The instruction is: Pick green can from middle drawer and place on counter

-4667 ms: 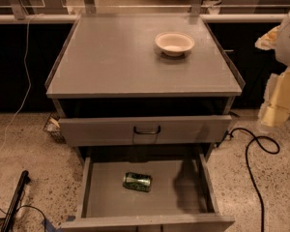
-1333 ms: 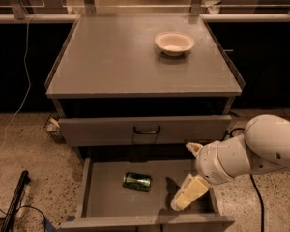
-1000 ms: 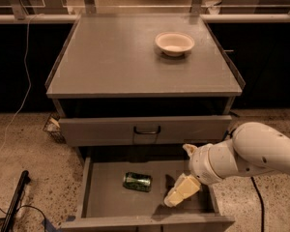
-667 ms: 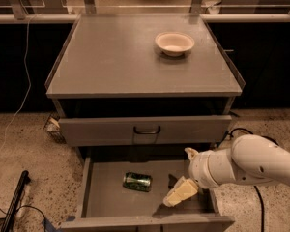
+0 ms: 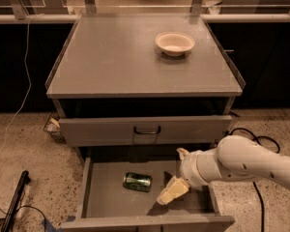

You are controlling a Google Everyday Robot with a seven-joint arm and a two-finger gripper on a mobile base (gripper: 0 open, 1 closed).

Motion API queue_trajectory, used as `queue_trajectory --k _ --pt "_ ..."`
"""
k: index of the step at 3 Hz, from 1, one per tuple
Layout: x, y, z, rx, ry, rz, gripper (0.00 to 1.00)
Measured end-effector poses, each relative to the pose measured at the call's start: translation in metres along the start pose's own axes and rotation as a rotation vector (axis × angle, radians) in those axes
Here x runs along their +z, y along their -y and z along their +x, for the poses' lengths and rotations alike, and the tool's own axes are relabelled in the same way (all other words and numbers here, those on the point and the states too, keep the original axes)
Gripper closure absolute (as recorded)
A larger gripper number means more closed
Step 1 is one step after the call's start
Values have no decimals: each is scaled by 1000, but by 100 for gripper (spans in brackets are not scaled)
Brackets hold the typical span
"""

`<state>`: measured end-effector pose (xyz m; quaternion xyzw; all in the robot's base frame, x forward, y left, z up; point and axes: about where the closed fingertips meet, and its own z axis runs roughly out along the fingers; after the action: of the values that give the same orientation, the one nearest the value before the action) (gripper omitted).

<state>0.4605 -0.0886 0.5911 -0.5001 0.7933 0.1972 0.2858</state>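
- Green can lies on its side on the floor of the middle drawer, a little left of the drawer's centre, its long axis running roughly from 9 to 3 o'clock.
- The middle drawer is pulled out toward the camera. The can touches neither side wall.
- The claw hangs inside the drawer just beside the can, at about 4 o'clock from it, with a gap between them. Its cream tip points down toward 8 o'clock, close to the drawer floor.
- From this angle the claw reads as one pale wedge, so I cannot tell if it is apart or together; it holds nothing.
- The white arm reaches in from 3 o'clock over the drawer's right wall.
- On the speckled floor, a black rod lies at 9 o'clock from the drawer and a black cable loops behind the arm.
- Above the open drawer, another drawer front is closed, with a dark loop handle at its centre.
- The counter tops the cabinet, farther back.
- A white bowl stands upright on the counter, at about 3 o'clock from its centre.
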Motion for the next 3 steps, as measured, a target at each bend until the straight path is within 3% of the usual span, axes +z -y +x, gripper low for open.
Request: queue_trajectory --k 2,3 --pt "71 42 19 0 20 -8 0" --pt "94 50 27 -9 60 11 0"
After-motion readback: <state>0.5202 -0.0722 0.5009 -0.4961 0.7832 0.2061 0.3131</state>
